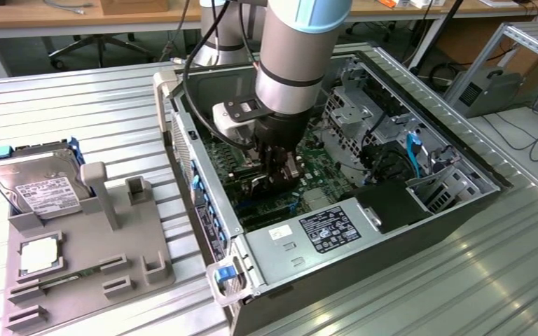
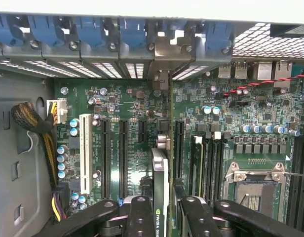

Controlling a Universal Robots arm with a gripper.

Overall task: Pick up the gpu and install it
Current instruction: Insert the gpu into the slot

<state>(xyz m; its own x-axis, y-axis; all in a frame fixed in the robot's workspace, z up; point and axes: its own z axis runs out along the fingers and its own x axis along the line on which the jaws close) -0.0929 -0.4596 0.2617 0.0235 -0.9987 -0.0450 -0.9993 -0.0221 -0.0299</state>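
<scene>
Ribbed metal bench lying under an open PC case (image 1: 279, 238), gripper (image 2: 161, 217) closing partway on the gpu (image 2: 160, 173), holding it edge-on and upright over the motherboard (image 2: 127, 106) slots inside the case, thin dark card reaching toward its rear bracket, grey tray (image 1: 82, 280) beside carrying a hard drive (image 1: 36, 183) and CPU (image 1: 40, 255)

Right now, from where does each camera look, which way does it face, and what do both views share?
Exterior view: sits off the arm, above the workbench, looking down at the open computer case; the robot arm reaches into it, the hard drive stands at the exterior view's left.
Wrist view: sits on the wrist, looking into the case at the motherboard; the pincer is closed on the gpu, held edge-on above the slots.
Shared: case, motherboard, pincer.
</scene>
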